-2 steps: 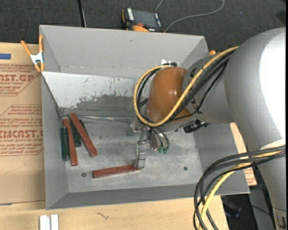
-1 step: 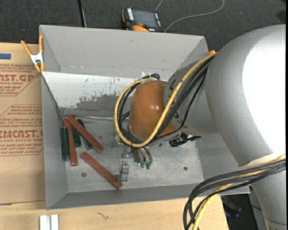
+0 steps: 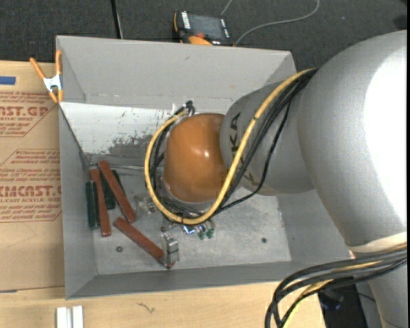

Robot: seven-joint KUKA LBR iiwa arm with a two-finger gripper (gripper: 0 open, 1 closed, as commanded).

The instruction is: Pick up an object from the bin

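Looking down into the grey metal bin, I find the hand low over the floor, beneath the wrist's orange cover and its loop of yellow and black cables.

Hand state: I cannot tell whether it stands wide or narrow, because the wrist above screens most of it.

Nearest thing: a flat reddish-brown stick lies on the bin floor. One end is touching or just beside the hand, and its length runs away from the hand on the side opposite the arm.

Farther from the hand on that same side are two more brown sticks. Beyond them, dark green sticks lie close against the bin wall. The group is loosely bundled, and some pieces overlap.

Handling, as I judge it: the nearest stick looks stiff, thin and light, with smooth faces that may slip under a weak pinch. It lies flat on metal, so it offers little height to grip. The best hold should be across its narrow width, near mid-length. A grip at the end beside the hand would likely let the far end droop or swing. I would expect to shift the hand along the stick, away from the arm, and descend with care so as not to scrape the floor.
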